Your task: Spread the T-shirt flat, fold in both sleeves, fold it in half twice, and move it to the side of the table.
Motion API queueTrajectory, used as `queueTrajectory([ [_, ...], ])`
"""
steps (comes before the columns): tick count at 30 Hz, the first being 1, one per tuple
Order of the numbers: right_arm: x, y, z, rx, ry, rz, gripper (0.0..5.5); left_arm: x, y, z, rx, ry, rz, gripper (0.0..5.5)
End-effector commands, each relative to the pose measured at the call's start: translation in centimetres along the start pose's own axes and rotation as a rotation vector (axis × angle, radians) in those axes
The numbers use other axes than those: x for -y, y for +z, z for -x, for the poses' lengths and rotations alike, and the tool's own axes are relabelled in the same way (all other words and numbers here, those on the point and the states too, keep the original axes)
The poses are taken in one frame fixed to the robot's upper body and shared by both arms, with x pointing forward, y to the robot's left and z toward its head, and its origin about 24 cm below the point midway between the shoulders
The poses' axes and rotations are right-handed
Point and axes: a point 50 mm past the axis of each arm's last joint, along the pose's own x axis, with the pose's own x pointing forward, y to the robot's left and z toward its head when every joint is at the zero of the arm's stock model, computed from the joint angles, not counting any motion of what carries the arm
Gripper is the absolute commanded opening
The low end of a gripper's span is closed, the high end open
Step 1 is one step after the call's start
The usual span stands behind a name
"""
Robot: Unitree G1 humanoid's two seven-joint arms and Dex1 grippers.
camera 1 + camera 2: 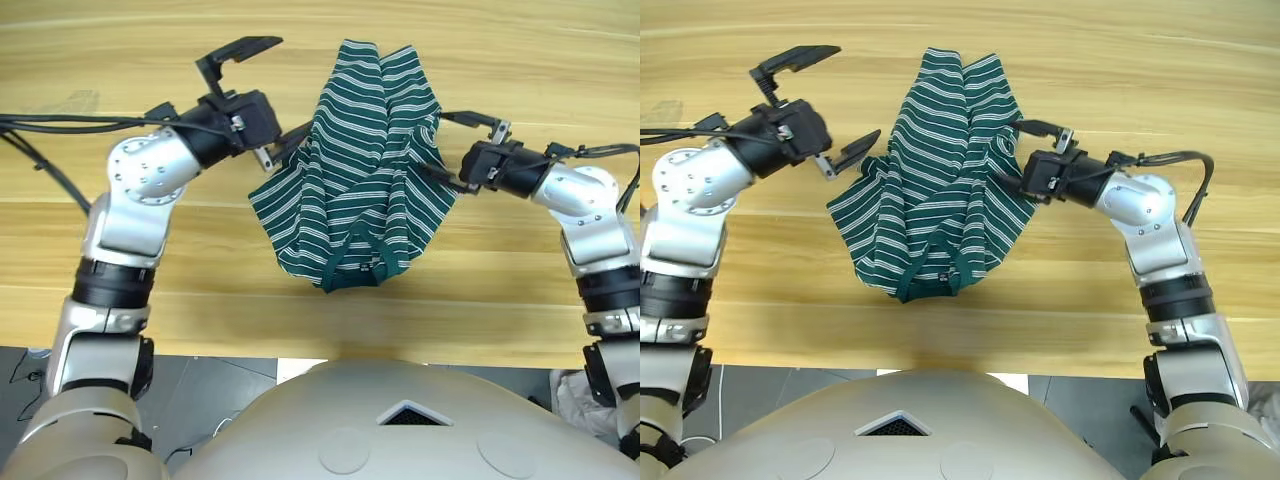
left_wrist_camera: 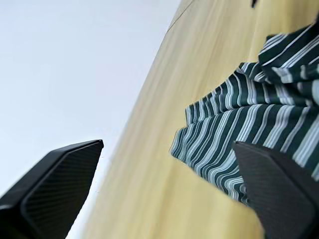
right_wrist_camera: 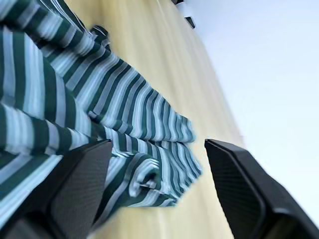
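Observation:
A green T-shirt (image 1: 355, 170) with white stripes lies bunched in the middle of the wooden table (image 1: 64, 285), collar toward the near edge. My left gripper (image 1: 262, 95) stands open at the shirt's left side, one finger raised above the table and the other at the fabric's edge (image 2: 209, 149). On the shirt's right side, my right gripper (image 1: 450, 145) is open, low over the table. A fold of the striped cloth (image 3: 144, 181) lies between its fingers (image 3: 75, 194). In the left wrist view one finger (image 2: 279, 189) overlaps the shirt's edge.
Bare wood stretches to the left, right and far side of the shirt. The table's near edge (image 1: 200, 355) runs just in front of the collar. Black cables (image 1: 40, 125) trail over the table at the far left.

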Motion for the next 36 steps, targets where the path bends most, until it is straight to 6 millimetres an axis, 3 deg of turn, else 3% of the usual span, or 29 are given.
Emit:
queueTrajectory([
  [1,-0.3,-0.7,-1.2,-0.026,0.034,0.130,3.42,0.9,-0.6,-2.2,0.010,-0.032,-0.084,4.81],
  [9,-3.2,-2.4,-2.4,-0.052,0.149,0.148,3.42,3.5,-1.9,-7.2,0.000,-0.084,-0.165,4.81],
  [13,-3.5,-3.3,-2.2,-0.081,0.171,0.149,3.42,5.5,-3.3,-8.1,-0.063,-0.126,-0.223,4.81],
  [16,-2.7,-4.1,-1.6,-0.113,0.151,0.157,3.42,7.0,-5.1,-7.2,-0.138,-0.152,-0.237,4.81],
  [21,-1.3,-4.8,-0.3,-0.152,0.111,0.175,3.42,7.9,-7.5,-4.2,-0.197,-0.175,-0.263,4.81],
  [25,-1.1,-5.2,0.7,-0.172,0.108,0.170,3.42,5.4,-8.8,-0.4,-0.202,-0.120,-0.313,4.81],
  [29,-1.2,-5.3,1.4,-0.182,0.104,0.162,3.42,3.3,-8.2,1.6,-0.177,-0.061,-0.335,4.81],
  [36,-2.6,-4.7,1.2,-0.142,0.151,0.136,3.42,4.3,-4.9,1.4,-0.082,-0.059,-0.324,4.81],
])
